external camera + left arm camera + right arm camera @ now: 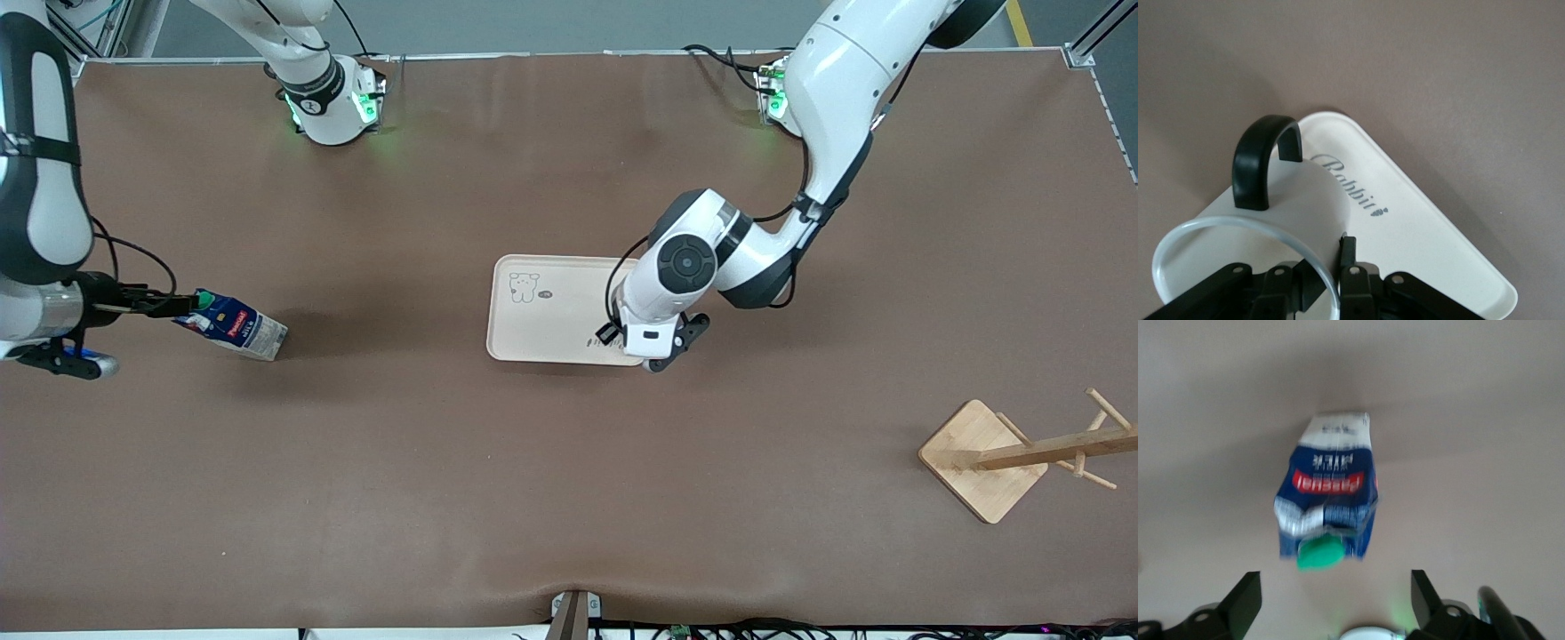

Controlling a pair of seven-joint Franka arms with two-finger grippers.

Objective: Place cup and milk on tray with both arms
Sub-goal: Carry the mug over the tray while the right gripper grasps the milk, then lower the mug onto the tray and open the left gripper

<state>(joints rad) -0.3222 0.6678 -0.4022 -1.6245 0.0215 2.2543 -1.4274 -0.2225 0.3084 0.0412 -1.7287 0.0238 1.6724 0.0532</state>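
Left gripper (1318, 283) is down over the tray (542, 324), at the corner nearest the front camera toward the left arm's end, fingers clamped on the rim of the cup (1248, 250), one inside and one outside. The tray sits about mid-table. Over at the right arm's end, near that table edge, the right gripper (182, 307) has its fingers spread wide, and the milk (236, 329) looks tilted with its green cap (1319, 554) facing the gripper.
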